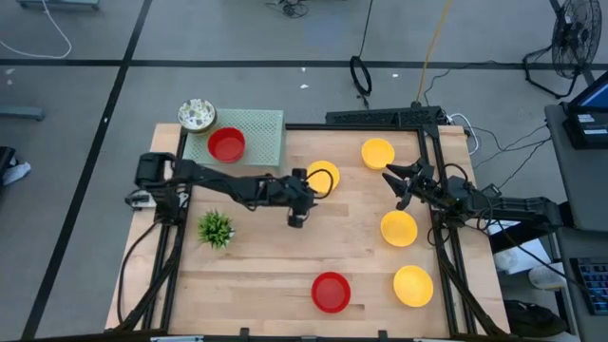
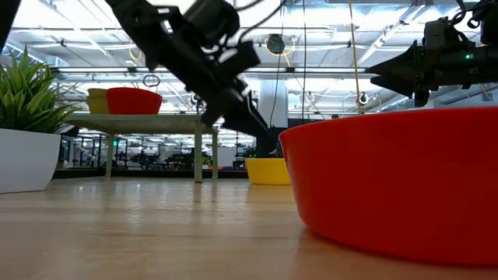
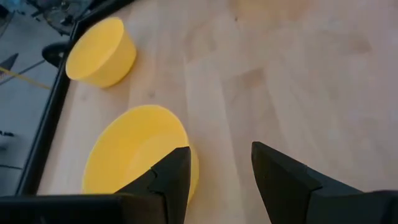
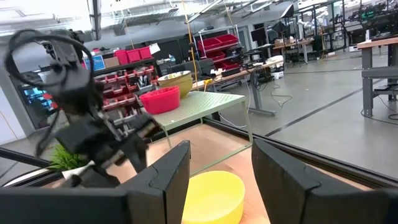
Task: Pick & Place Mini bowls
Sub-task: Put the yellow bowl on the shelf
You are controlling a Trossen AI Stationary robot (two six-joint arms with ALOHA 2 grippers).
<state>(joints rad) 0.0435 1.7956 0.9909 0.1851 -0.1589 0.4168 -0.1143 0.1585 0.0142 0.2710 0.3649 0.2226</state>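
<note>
My left gripper (image 1: 310,186) (image 3: 217,149) is open at the table's middle, beside a yellow mini bowl (image 1: 324,176) (image 3: 134,155); bare wood shows between its fingers. My right gripper (image 1: 392,180) (image 4: 217,146) is open in the air near the right edge, touching nothing. More yellow bowls stand on the table: one toward the far edge (image 1: 377,152) (image 3: 102,53) and two on the right (image 1: 399,228) (image 1: 413,285). A red bowl (image 1: 331,292) (image 2: 397,179) stands near the near edge. Another red bowl (image 1: 226,144) and a speckled bowl (image 1: 197,115) sit on the pale green rack (image 1: 261,133). My left gripper has one open finger (image 3: 177,168) standing in front of the yellow bowl's rim (image 3: 186,140), the other finger over bare wood. I cannot tell whether that finger touches the rim. The bowl rests on the table.
A small green plant (image 1: 216,228) stands near the left edge, beside the left arm. A black frame (image 1: 432,161) runs along the table's far and right edges. Open wood lies between the plant and the near red bowl.
</note>
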